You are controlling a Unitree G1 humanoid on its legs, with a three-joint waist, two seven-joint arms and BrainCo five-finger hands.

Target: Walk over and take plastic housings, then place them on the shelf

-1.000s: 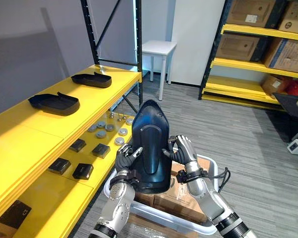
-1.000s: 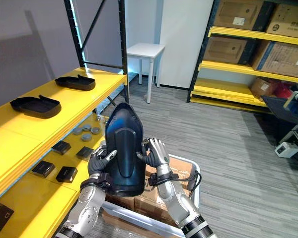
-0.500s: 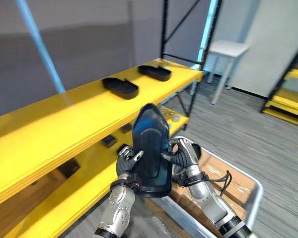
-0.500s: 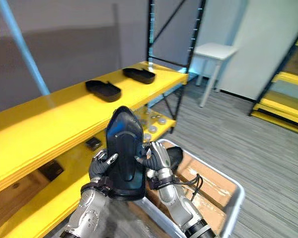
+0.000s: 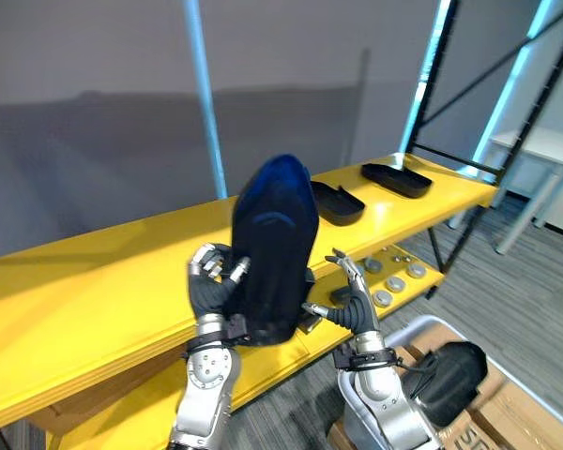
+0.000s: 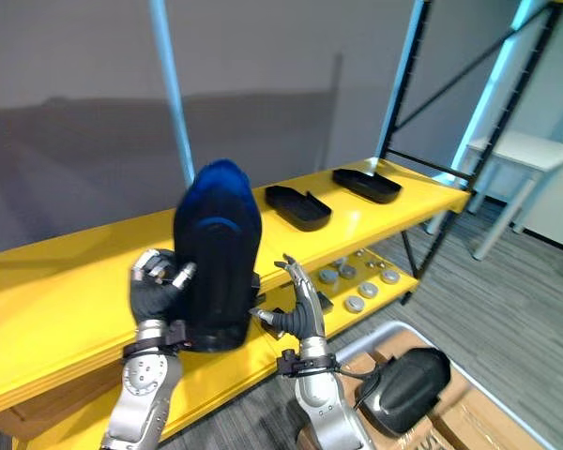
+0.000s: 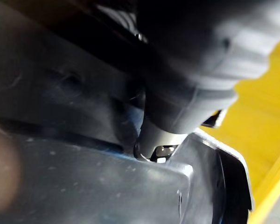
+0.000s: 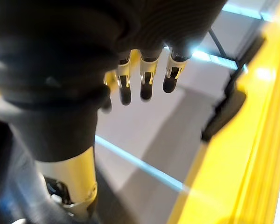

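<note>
A large dark plastic housing (image 5: 274,246) stands upright in front of the yellow shelf's top board (image 5: 94,291), its lower end at the board's front edge. My left hand (image 5: 210,285) is curled round its left edge and holds it; the housing's dark surface (image 7: 84,182) shows from close up in the left wrist view. To the right of the housing, my right hand (image 5: 353,302) is open, its straight fingers (image 8: 145,85) spread and pointing up, with only the thumb near the housing's edge. Two more housings (image 5: 338,202) (image 5: 395,179) lie flat farther along the board.
Another dark housing (image 6: 408,388) lies in a grey bin with cardboard boxes, low on the right. The lower shelf board carries several round metal discs (image 5: 394,272). Black uprights (image 5: 432,94) stand at the shelf's far end. A grey wall backs the shelf.
The camera has swung left toward the shelf. The housing has come up to the top board's front edge. My right hand's fingers have straightened and come off the housing; the left hand still holds it.
</note>
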